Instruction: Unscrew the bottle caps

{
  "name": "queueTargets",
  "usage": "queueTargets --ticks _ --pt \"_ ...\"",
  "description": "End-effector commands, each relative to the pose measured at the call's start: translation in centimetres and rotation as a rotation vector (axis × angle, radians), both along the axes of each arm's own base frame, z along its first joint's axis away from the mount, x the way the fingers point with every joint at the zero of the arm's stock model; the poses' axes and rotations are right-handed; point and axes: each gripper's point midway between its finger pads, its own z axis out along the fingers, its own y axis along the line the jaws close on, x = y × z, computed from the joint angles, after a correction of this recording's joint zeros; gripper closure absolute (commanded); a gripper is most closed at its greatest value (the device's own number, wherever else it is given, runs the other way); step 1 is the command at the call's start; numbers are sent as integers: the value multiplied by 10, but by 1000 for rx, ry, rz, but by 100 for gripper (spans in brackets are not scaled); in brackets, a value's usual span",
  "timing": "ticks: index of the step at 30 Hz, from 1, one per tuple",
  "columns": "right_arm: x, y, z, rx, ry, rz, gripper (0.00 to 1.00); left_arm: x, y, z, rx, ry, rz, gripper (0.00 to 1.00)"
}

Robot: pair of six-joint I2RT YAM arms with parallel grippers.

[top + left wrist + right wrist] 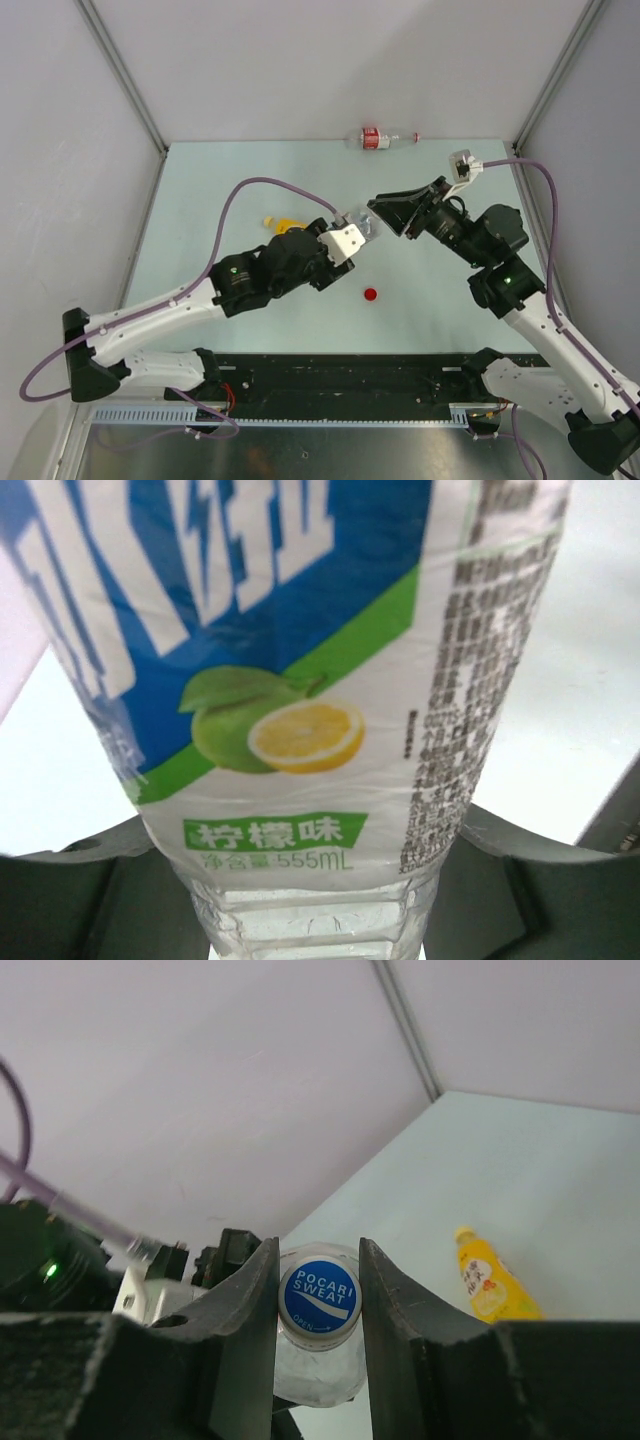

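Observation:
My left gripper is shut on the short clear bottle, which has a blue, white and green lemon label, and holds it up over the table's middle. In the left wrist view, my left gripper has its grey jaws on either side of the bottle's ribbed body. My right gripper is shut on that bottle's blue cap; the fingers press both its sides. The yellow bottle with its yellow cap lies on the table, partly hidden behind my left arm. A red cap lies loose on the table.
The slim clear bottle with a red label lies on its side at the table's back edge. Grey walls close in the back and both sides. The black base rail runs along the near edge.

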Motion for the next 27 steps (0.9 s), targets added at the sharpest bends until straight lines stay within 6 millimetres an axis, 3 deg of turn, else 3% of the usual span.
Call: queueTargets --ticks 1,11,20,24,27 --pt "-32 11 27 -18 -160 162 100 -50 -36 32 -173 70 -351 100" --pt "-78 22 27 -80 -319 421 100 -114 -43 61 -319 210 -773 100" --pt "-114 19 32 -101 -471 615 100 -175 -25 94 -433 373 -1158 100" --pt "-126 17 34 -103 -522 677 100 -195 -13 103 -460 447 -1302 100" --pt "-131 17 36 -102 -548 695 100 -198 -11 106 -468 473 -1334 100"
